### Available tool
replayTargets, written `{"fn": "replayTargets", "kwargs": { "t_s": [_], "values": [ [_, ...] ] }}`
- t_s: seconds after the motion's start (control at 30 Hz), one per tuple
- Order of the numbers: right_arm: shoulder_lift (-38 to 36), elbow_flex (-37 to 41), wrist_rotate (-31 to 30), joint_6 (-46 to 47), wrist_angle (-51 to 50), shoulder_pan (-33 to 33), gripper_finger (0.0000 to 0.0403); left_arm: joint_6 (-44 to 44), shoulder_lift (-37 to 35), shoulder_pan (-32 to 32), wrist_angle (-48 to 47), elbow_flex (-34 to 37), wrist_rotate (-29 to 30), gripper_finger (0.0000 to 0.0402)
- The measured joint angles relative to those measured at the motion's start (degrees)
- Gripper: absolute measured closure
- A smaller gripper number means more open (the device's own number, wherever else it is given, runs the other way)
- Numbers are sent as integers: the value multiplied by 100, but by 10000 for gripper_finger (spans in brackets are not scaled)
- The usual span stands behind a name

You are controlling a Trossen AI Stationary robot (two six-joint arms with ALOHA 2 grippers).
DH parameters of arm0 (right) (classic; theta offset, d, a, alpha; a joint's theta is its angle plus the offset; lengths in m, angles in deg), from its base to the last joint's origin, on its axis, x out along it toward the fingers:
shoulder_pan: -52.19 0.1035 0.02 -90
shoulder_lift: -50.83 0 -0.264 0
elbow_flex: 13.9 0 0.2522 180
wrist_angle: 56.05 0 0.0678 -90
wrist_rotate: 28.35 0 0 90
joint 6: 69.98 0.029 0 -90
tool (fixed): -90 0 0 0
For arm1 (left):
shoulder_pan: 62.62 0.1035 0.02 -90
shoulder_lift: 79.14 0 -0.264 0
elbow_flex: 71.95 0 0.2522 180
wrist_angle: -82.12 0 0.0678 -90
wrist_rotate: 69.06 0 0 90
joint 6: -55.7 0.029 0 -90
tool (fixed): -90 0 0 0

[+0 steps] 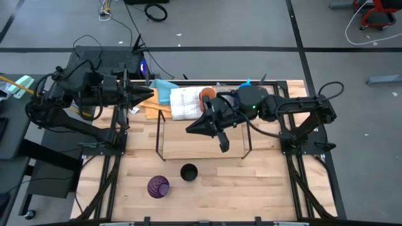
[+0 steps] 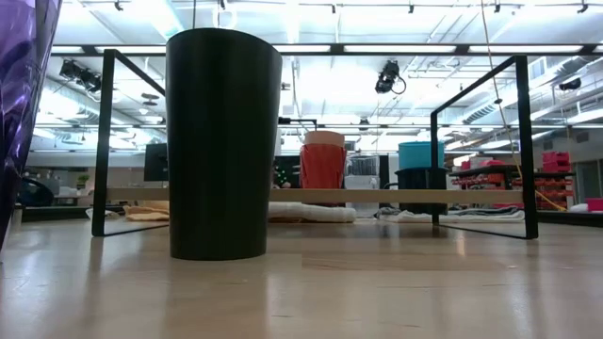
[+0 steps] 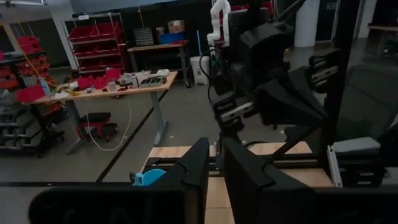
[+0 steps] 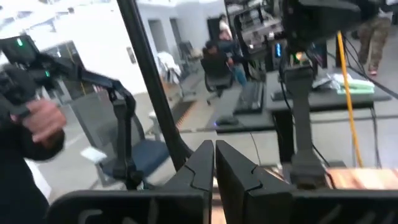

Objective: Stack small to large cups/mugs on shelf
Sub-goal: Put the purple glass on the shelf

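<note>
Shelf (image 1: 204, 135), thin black rod frame, sits mid-table, nearer the back edge; bare wood inside it and a wide open strip btwn it and the front edge. Only two cups in that strip: black cup (image 1: 189, 172) upright, just off the shelf's front rail, and purple cup (image 1: 158, 187) beside it toward the front-left corner, the two apart. In the low view the black cup (image 2: 223, 141) is tall, tapered, matte. Orange cup (image 1: 207, 95) stands at the back edge by folded cloths (image 1: 182, 100); low view also shows a teal cup (image 2: 420, 154) and a dark one (image 2: 420, 176) back there. Right gripper (image 1: 190, 129) hangs over the shelf's middle, fingers nearly together w/ only a thin gap, holding nothing. Left gripper (image 1: 151, 92) waits at the back-left, over the cloths, fingers close, a narrow slit btwn them, nothing held.
</note>
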Motion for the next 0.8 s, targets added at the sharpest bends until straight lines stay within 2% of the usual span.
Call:
{"fn": "replayTargets", "kwargs": {
  "t_s": [0.23, 0.43, 0.6, 0.8],
  "values": [
    [250, 0, -445, 917, 14, 176, 378, 116, 0, 0, -422, 2, 0, 346],
    [426, 4, -686, 1305, -75, 277, 378, -123, 0, 0, -1079, 2, -27, 343],
    [425, 2, -943, 1316, -190, 293, 378, -430, 0, 0, -1691, 2, -695, 352],
    [384, 2, -963, 1308, -227, 289, 378, -999, 0, -4, -2279, 2, -1322, 351]
  ]
}}
